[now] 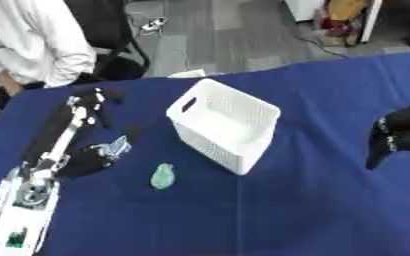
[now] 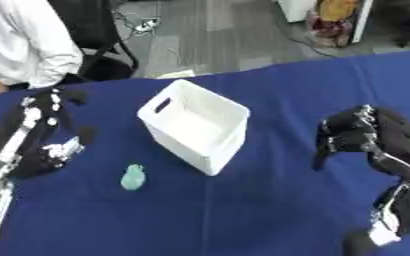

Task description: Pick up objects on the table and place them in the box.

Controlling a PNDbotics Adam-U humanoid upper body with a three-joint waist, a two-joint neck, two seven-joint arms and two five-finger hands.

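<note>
Covering the table (image 1: 313, 210) is a blue cloth, grey floor beyond; white box (image 1: 223, 125) mid-table, small green object (image 1: 163, 176) just left. Left hand (image 1: 95, 102) and right hand (image 2: 348, 135) hang unclenched, holding nothing.

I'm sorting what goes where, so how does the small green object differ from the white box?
The green object is small, solid-looking and rounded; the white box is far larger, rectangular, open-topped and perforated, with a handle slot. The green object lies low on the blue cloth, while the box stands tall. Both rest on the table, apart, untouched by either hand.
</note>
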